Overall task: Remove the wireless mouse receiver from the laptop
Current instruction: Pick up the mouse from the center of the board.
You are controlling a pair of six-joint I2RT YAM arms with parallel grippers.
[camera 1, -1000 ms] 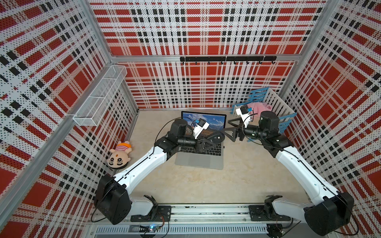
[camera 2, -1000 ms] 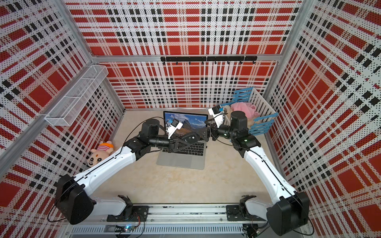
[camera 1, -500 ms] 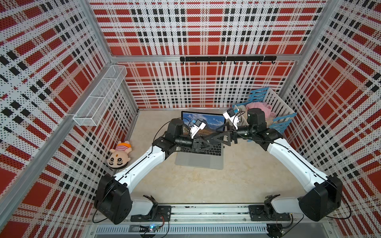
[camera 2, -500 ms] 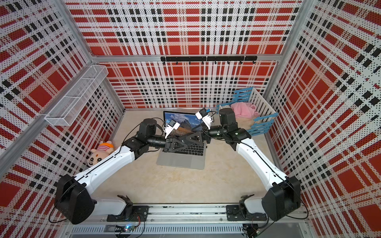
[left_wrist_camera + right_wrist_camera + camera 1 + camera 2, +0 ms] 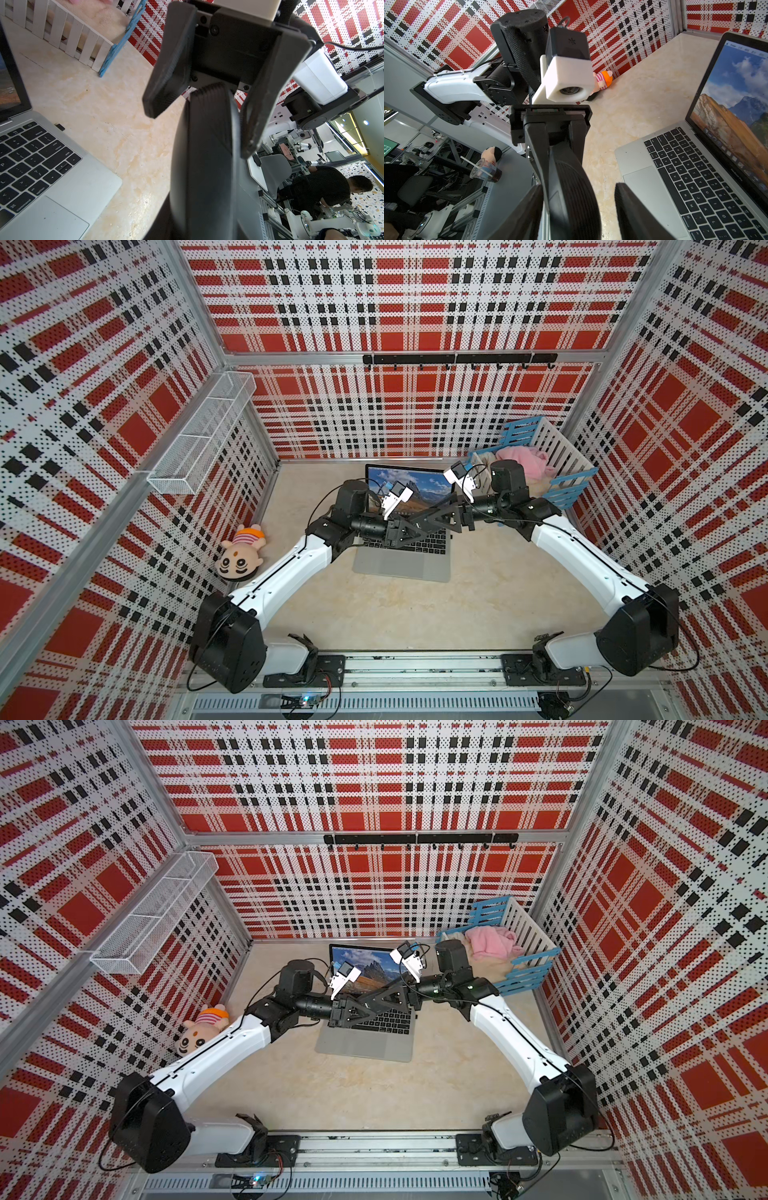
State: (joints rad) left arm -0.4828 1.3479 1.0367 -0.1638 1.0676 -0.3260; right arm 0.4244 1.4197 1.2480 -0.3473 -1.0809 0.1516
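The silver-grey laptop [image 5: 399,568] lies open at the back middle, its screen lit. A tiny black nub, the wireless mouse receiver [image 5: 59,126], sticks out of the laptop's [image 5: 62,197] right edge near the hinge; in both top views it shows clear of the grippers. Above the keyboard my left gripper [image 5: 420,533] is shut on a curved black ribbed piece [image 5: 571,197], the mouse or its cover, I cannot tell which. My right gripper [image 5: 200,132] faces it with jaws apart around the piece's far end [image 5: 207,124]. One finger is at its edge, the other stands off.
A white and blue slatted crib [image 5: 557,448] with a pink cloth stands at the back right, just behind my right arm. A plush doll [image 5: 240,558] lies by the left wall. A wire shelf [image 5: 203,439] hangs on that wall, and a hook rail [image 5: 457,359] on the back wall.
My right arm has swung left from beside the crib to over the laptop, and its jaws have narrowed around the piece. My left gripper has drawn slightly left, still shut on the piece.
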